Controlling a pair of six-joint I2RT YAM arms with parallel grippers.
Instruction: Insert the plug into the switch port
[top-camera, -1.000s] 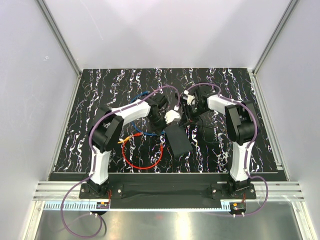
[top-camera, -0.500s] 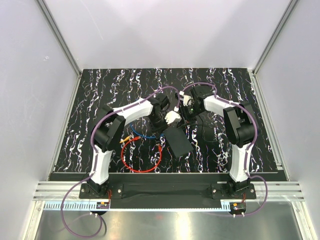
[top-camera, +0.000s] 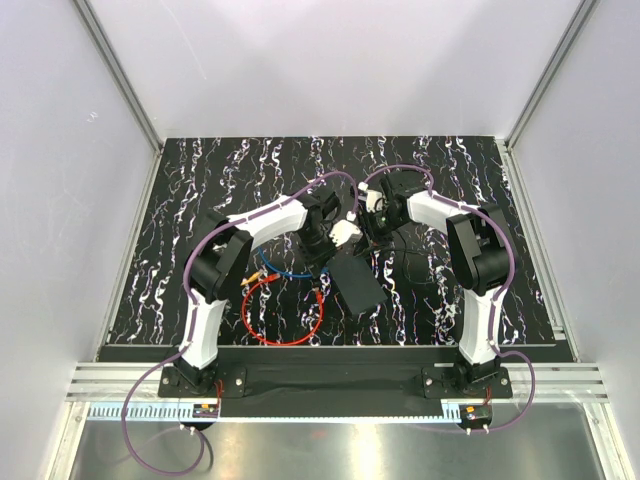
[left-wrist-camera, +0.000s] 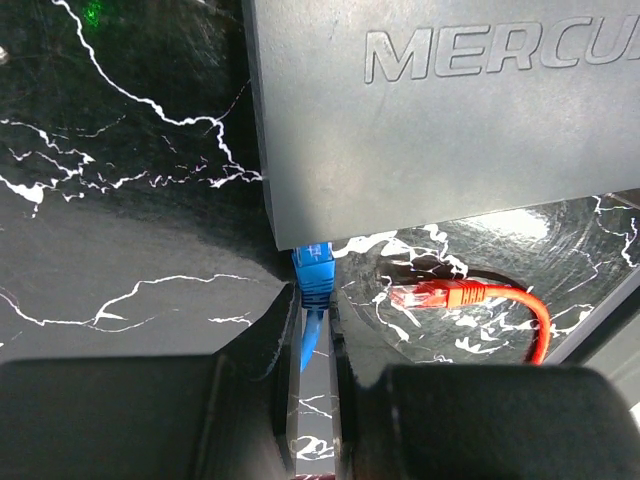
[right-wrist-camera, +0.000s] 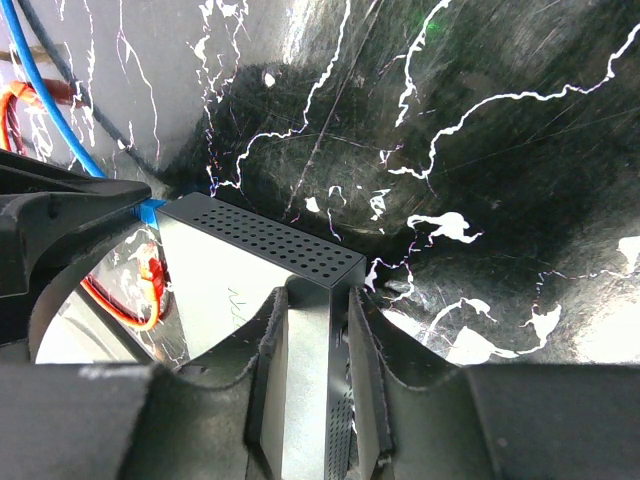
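The left tool (left-wrist-camera: 312, 325) pinched a glossy blue plug (left-wrist-camera: 313, 272) by its cable end, tip touching the matte black rectangular box (left-wrist-camera: 450, 130) on the white-veined black counter (left-wrist-camera: 120, 150); the switch port itself was hidden. The right tool (right-wrist-camera: 315, 310) clamped the box's perforated edge.
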